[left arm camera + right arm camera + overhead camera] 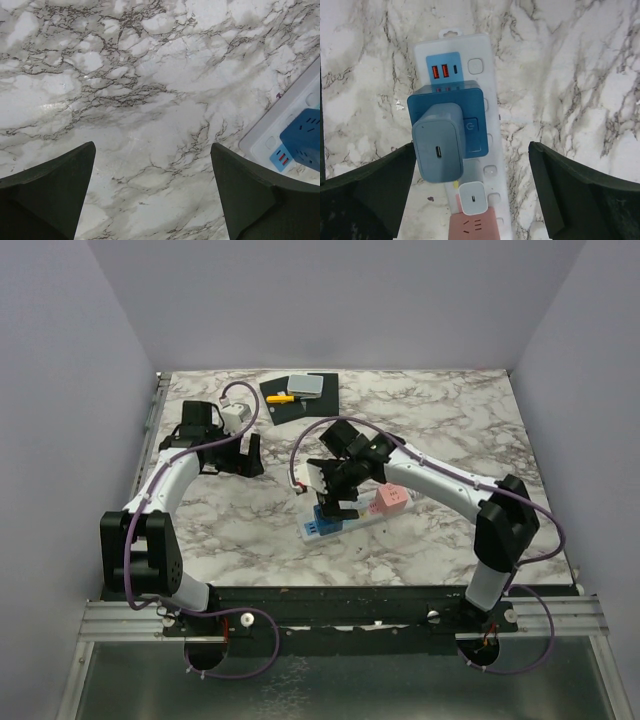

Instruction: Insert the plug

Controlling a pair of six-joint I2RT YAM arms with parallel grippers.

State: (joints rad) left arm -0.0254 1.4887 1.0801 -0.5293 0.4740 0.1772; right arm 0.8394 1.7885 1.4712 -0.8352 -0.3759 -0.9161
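The plug (438,147), a grey-blue charger block, stands on a blue socket adapter (470,100) that sits on the white power strip (492,75). My right gripper (471,148) hangs open over the strip. Its fingers are on either side of the plug, apart from it. Further along the strip are a small white charger (472,197) and a pink adapter (475,227). From above, the right gripper (335,498) hides part of the strip (312,532). My left gripper (235,458) is open over bare marble to the left. Its wrist view shows the gripper (152,146) empty, with the strip (280,117) at the right edge.
A black mat (298,395) at the back of the marble table (450,430) carries a grey box (307,384) and a small yellow piece (282,398). Purple-grey walls close in three sides. Cables loop from both arms.
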